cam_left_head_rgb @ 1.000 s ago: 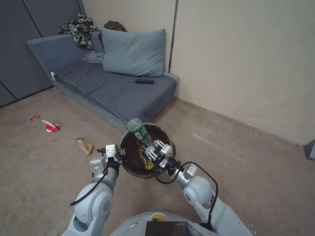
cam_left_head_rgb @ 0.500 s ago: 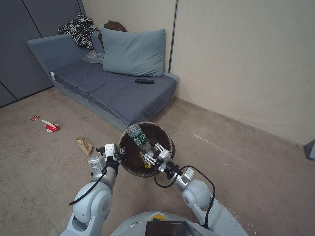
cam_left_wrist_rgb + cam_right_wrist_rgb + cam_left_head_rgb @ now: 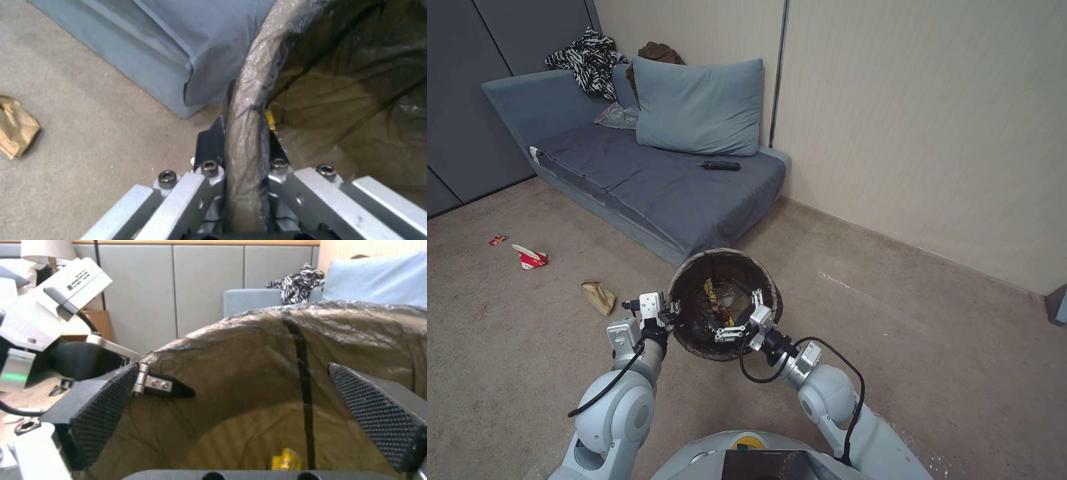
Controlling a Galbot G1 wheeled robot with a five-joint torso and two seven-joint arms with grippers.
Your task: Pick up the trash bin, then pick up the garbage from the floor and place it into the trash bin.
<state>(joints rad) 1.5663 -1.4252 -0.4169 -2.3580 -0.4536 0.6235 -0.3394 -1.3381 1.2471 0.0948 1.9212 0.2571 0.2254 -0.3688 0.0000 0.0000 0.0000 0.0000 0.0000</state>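
The trash bin (image 3: 724, 303) is being held off the floor by the left gripper (image 3: 672, 311), jaws clamped on its rim, while the right gripper (image 3: 740, 320) is being poised over the bin's mouth, jaws open and empty.

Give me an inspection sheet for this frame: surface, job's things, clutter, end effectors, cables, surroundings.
Surface: beige carpet, scuffed.
Job's things: trash bin held off the floor; clear bottle and yellow wrapper lie inside. On the floor at the robot's left: tan paper bag, red-and-white cup, small red wrapper.
Clutter: nothing else seen on the carpet.
End effectors: left end effector clamped on the bin's rim; right end effector open and empty over the bin's mouth.
Cables: black cable looping along the right arm; another along the left arm.
Surroundings: grey sofa with pillow, dark tool, clothes; wall behind.
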